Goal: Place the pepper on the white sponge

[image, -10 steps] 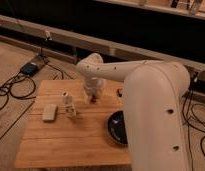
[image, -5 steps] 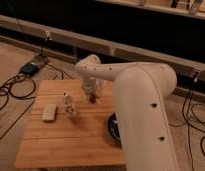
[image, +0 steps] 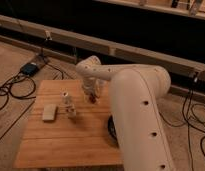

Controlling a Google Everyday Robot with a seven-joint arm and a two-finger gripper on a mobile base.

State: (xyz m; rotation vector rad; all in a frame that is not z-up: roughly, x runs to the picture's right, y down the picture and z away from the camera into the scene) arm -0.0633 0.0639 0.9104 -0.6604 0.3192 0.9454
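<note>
The gripper (image: 91, 93) hangs low over the far middle of the wooden table (image: 61, 145). The pepper (image: 91, 99) (a small reddish bit) sits right at its tip, but I cannot tell whether it is gripped. The white sponge (image: 49, 113) lies well to the left and nearer, beside a small bottle (image: 70, 107).

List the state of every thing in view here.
gripper: low over the far side of the table, right at the pepper.
pepper: under the gripper, not on the sponge; cannot tell if it is lifted or resting.
sponge: lying flat, nothing on it.
bottle: standing between sponge and gripper.
bowl: on the table, mostly hidden by the arm.
</note>
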